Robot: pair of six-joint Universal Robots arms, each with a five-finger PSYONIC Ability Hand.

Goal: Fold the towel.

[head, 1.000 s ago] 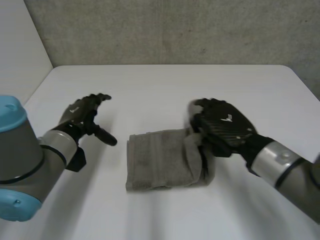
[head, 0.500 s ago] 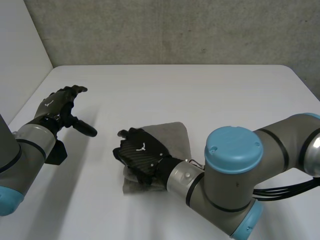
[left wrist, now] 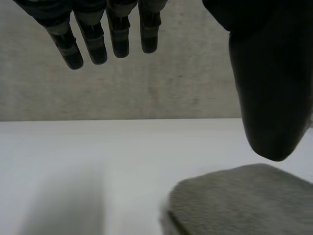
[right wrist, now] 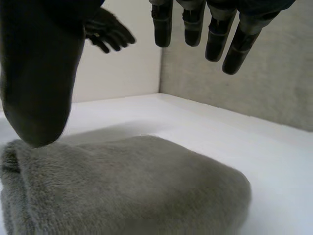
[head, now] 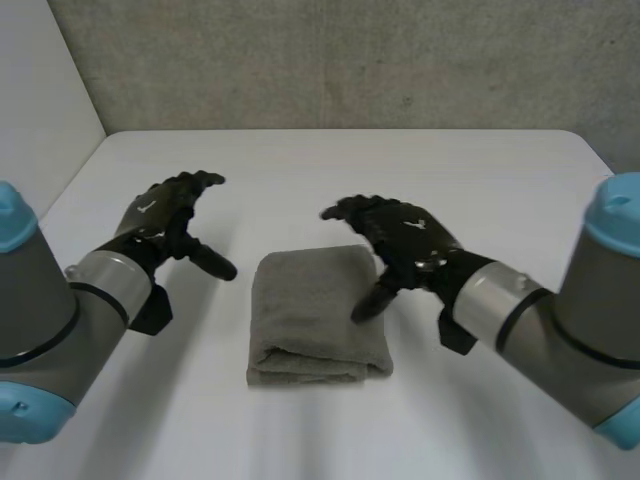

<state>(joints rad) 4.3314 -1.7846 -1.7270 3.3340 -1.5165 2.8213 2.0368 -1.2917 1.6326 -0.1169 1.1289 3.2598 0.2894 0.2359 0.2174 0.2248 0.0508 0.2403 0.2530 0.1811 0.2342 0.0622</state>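
The grey towel (head: 318, 314) lies folded into a thick rectangle in the middle of the white table (head: 330, 170). My right hand (head: 405, 243) hovers at the towel's right edge, fingers spread straight and thumb pointing down over the cloth, holding nothing. In the right wrist view the towel (right wrist: 127, 191) lies under the open right hand (right wrist: 39, 73). My left hand (head: 165, 222) floats above the table left of the towel, open and apart from it. The left wrist view has the towel's corner at the lower right.
A grey wall (head: 330, 60) runs behind the table, and a white panel (head: 40, 90) stands at its far left. In the right wrist view the left hand (right wrist: 107, 33) is seen beyond the towel. Bare table surrounds the towel on all sides.
My right hand carried the towel's right part over to the left, let go and drew back to the right edge, leaving it folded. The left hand swung outward, then returned.
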